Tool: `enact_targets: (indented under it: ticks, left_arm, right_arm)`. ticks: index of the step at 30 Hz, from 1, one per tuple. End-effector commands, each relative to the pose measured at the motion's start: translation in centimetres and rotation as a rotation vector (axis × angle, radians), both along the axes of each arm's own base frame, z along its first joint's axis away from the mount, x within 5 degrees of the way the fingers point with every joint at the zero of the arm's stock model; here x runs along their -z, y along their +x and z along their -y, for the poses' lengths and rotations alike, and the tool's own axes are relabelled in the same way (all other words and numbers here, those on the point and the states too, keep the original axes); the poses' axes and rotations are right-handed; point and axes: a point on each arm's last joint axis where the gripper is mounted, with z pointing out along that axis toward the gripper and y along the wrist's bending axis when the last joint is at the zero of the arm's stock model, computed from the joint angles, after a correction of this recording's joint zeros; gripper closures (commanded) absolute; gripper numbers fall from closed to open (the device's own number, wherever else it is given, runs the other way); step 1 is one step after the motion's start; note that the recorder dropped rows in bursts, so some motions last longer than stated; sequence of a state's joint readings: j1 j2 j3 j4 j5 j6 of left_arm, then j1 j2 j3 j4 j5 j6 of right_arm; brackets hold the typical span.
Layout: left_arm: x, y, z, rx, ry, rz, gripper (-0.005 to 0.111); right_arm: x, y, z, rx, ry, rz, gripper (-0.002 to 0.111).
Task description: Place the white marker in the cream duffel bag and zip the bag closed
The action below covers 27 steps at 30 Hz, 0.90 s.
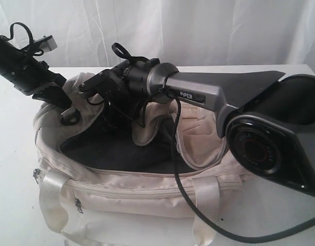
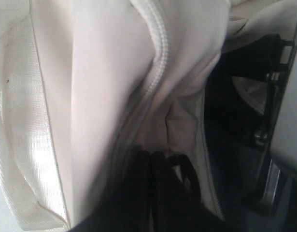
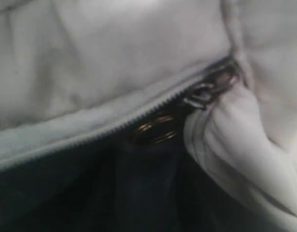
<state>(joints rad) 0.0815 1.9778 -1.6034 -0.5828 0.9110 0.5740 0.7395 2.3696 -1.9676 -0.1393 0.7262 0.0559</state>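
Cream duffel bag (image 1: 147,192) in left pincer (image 2: 149,162).

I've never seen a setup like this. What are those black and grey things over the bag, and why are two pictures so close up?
Those are two robot arms. The wide picture comes from a camera standing apart: the left arm and the right arm meet at an open cream duffel bag on a white table. The other two come from cameras on each arm's wrist, hence the close-ups. The left one shows dark jaws closed, apparently pinching the bag's rim beside its zipper. The right one shows zipper teeth and a metal ring beside the dark inside; its jaws are partly open. No marker is visible.
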Motion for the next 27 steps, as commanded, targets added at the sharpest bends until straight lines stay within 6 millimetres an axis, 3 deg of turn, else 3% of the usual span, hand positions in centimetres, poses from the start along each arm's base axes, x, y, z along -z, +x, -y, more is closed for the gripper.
enact_targets:
  ticks: [1, 4, 6, 18, 20, 23, 27]
  left_arm:
    - [0.2, -0.3, 0.3, 0.011, -0.023, -0.025, 0.107]
    - [0.2, -0.3, 0.3, 0.011, -0.023, -0.025, 0.107]
    - [0.2, -0.3, 0.3, 0.011, -0.023, -0.025, 0.107]
    - [0.2, -0.2, 0.3, 0.009, -0.027, -0.024, 0.107]
    - [0.2, -0.2, 0.3, 0.005, -0.026, -0.019, 0.107]
    - [0.1, 0.0, 0.3, -0.007, -0.025, -0.004, 0.107]
    - [0.0, 0.1, 0.4, -0.022, -0.042, 0.007, 0.107]
  right_arm:
    - [-0.2, 0.5, 0.7, 0.102, -0.01, 0.033, 0.087]
    - [-0.3, 1.0, 1.3, 0.236, -0.011, 0.059, 0.103]
    - [-0.4, 0.9, 1.4, 0.25, -0.015, 0.055, 0.108]
    - [-3.4, -1.0, 2.3, 0.004, -0.173, -0.032, 0.108]
    - [-3.7, -1.7, 2.3, -0.003, -0.165, -0.102, 0.102]
    - [-3.7, -2.4, 1.5, -0.007, -0.067, -0.18, 0.085]
    - [-3.5, -2.3, -0.2, -0.008, 0.064, -0.134, 0.067]
